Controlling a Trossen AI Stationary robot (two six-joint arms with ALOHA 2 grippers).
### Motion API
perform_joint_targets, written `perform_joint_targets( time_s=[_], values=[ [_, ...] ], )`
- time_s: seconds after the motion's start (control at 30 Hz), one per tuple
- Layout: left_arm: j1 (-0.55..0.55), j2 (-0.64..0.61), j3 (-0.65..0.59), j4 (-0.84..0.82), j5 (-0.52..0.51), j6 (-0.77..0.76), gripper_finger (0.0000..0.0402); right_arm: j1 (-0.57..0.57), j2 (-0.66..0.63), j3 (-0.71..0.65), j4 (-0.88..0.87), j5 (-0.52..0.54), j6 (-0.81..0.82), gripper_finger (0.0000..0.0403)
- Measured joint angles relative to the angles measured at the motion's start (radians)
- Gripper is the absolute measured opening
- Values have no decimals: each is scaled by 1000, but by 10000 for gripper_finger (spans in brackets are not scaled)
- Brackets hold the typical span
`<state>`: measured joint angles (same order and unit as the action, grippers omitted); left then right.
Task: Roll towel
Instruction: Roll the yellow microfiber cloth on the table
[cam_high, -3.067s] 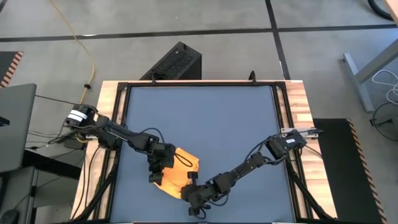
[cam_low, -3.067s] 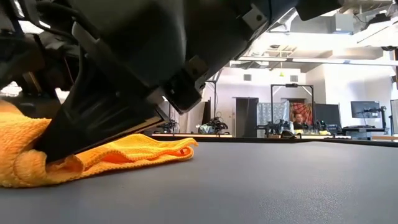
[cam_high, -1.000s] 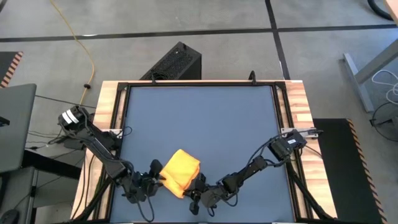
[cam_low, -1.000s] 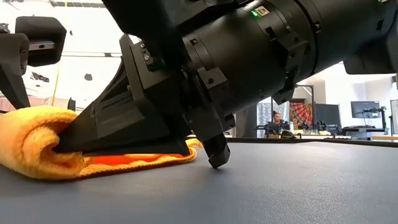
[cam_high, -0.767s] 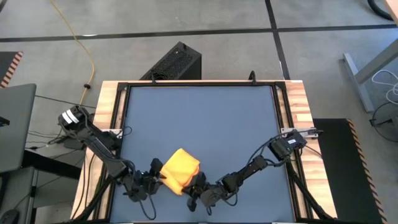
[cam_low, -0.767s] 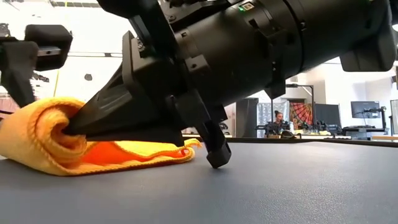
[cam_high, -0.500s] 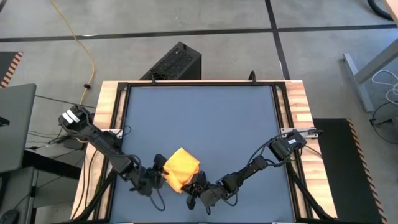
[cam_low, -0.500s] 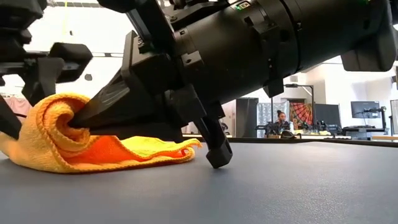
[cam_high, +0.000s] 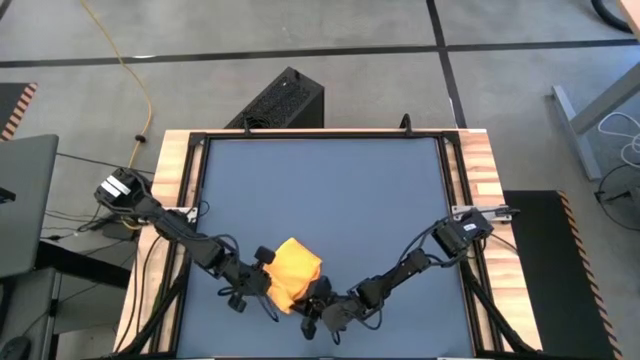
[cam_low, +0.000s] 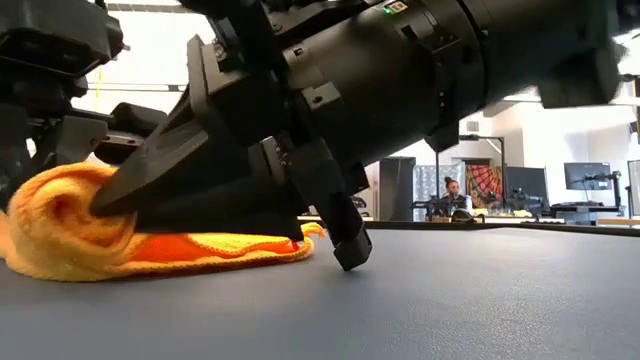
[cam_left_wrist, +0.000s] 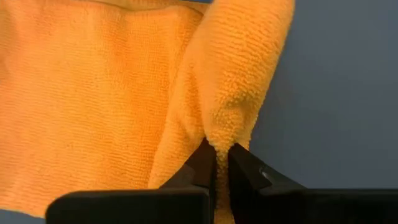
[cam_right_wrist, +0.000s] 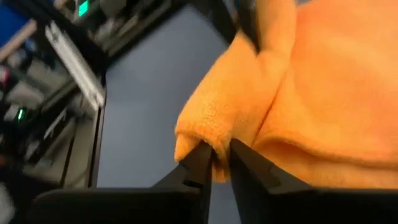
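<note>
High view shows you the towel (cam_high: 293, 271), partly rolled, lying on the blue-grey table (cam_high: 330, 190) near its front edge, a little left of centre. Your left gripper (cam_high: 262, 281) sits at the towel's left side, and the left wrist view confirms its fingers (cam_left_wrist: 202, 165) are pressed together on a fold of the yellow-orange cloth. Your right gripper (cam_high: 318, 305) sits at the towel's near right corner; the right wrist view shows its fingers (cam_right_wrist: 199, 163) nipping a rolled edge of cloth with only a narrow gap between them. Low view shows the towel curled into a thick roll at its left end, with a flat layer trailing right along the tabletop.
</note>
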<state>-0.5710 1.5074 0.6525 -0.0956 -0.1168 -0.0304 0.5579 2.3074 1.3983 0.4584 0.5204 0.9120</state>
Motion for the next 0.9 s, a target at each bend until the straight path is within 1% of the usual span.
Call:
perform_joint_targets(
  time_s=[0.07, 0.13, 0.27, 0.33, 0.4, 0.5, 0.57, 0.63, 0.77, 0.9],
  values=[
    [16, 0, 0, 0, 27, -1, 9, -8, -22, 0, -53, -80, -5, 95],
    [34, 0, 0, 0, 59, -4, 9, -11, -50, -1, -147, -119, 5, 110],
    [70, 0, 12, -17, 139, -13, 3, -4, -109, -1, -351, -116, 24, 131],
    [88, 0, 32, -46, 165, -17, 3, 3, -137, -1, -405, -88, 20, 137],
    [107, 0, 60, -83, 184, -26, 2, 6, -154, -1, -404, -53, -42, 140],
    [155, 0, 104, -151, 215, -92, 2, 17, -158, -1, -317, -14, -221, 143],
    [196, 0, 124, -198, 272, -131, 2, 26, -156, 0, -245, 1, -372, 143],
    [233, 0, 132, -224, 327, -167, 1, 30, -148, 3, -204, 17, -487, 143],
    [285, 0, 130, -240, 414, -201, 1, 27, -143, 1, -238, 109, -605, 143],
    [299, 0, 129, -251, 523, -141, 1, 12, -143, 2, -232, 156, -651, 143]
  ],
)
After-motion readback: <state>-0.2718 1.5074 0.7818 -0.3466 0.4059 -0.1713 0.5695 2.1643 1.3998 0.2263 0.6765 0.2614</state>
